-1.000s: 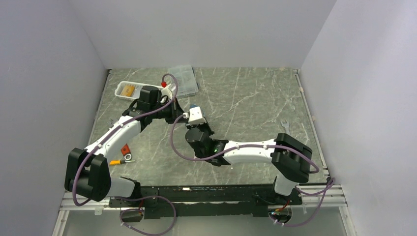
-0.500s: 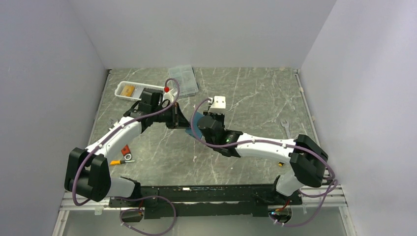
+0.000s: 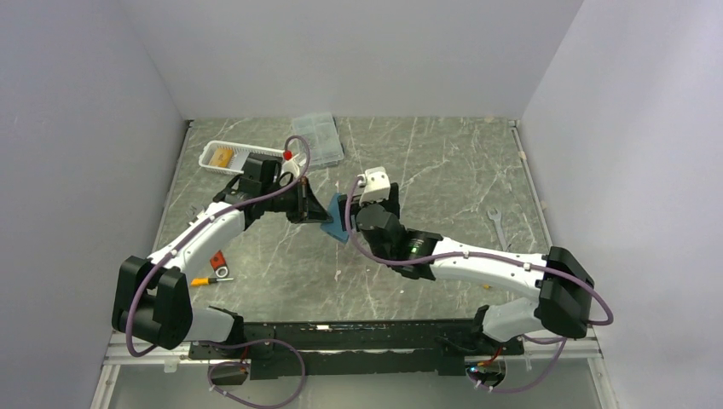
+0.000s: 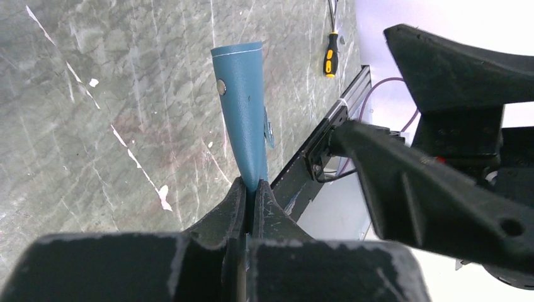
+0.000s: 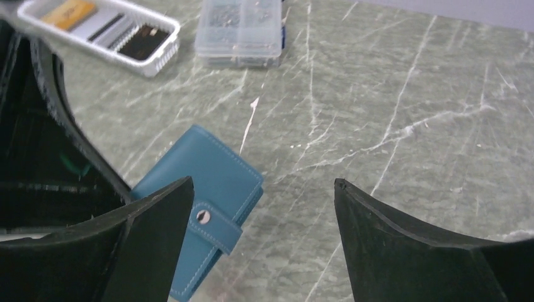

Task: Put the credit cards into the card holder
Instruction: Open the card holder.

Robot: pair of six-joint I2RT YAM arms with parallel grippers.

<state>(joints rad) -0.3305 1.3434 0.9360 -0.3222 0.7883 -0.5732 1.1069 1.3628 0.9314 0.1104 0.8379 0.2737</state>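
The left gripper point(image 4: 253, 189) is closed tightly on one edge of the card holder point(image 4: 242, 107). Its two fingers are pressed together with only the thin blue edge between them. The holder is folded shut, and its strap is fastened with the small pale snap point(image 5: 201, 216). From the left fingers it reaches out over the table point(image 3: 443, 170), near the middle, a little to the left. It looks tilted. Its far end does not touch the table but is lifted from it.

The right gripper point(image 5: 261, 185) is wide open and holds nothing. It hangs above the holder, close to it but not touching. In the right wrist view the holder is under the finger on the left of the picture, and the gap between the fingers is mostly over bare table beside the holder.

The cards point(image 5: 69, 11) are in the white basket point(image 5: 157, 60) at the far left of the table, well apart from the holder: one yellow, one striped grey, one black. A clear box point(image 5: 239, 31) stands just beside the basket.
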